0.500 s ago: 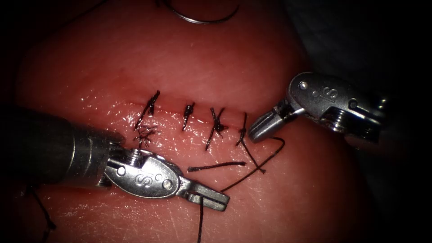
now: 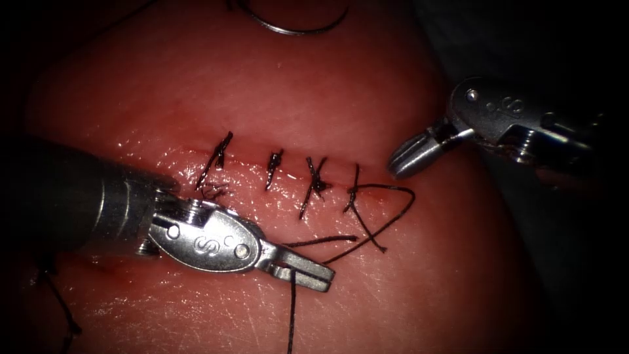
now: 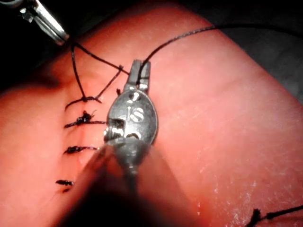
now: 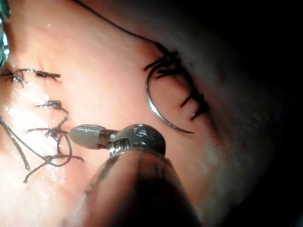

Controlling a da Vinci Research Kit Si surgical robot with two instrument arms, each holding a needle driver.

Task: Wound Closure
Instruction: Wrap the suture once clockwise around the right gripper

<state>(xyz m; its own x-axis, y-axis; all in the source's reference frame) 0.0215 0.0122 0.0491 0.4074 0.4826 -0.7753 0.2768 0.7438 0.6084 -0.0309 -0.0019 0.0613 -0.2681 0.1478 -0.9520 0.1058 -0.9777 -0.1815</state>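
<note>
While the left claw (image 2: 308, 275) is clamping the thread (image 2: 386, 219) near the cut (image 2: 288, 167), the right claw (image 2: 409, 159) is hovering, seemingly closed and empty; the needle (image 2: 295, 26) is lying free on the far tissue (image 2: 327, 92).

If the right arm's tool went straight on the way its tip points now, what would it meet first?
The right tool points down-left, toward the rightmost stitch and the loose thread loop beside it. It would probably reach that loop first, or the tissue under it; depth is unclear. It holds nothing; the needle lies apart.
</note>
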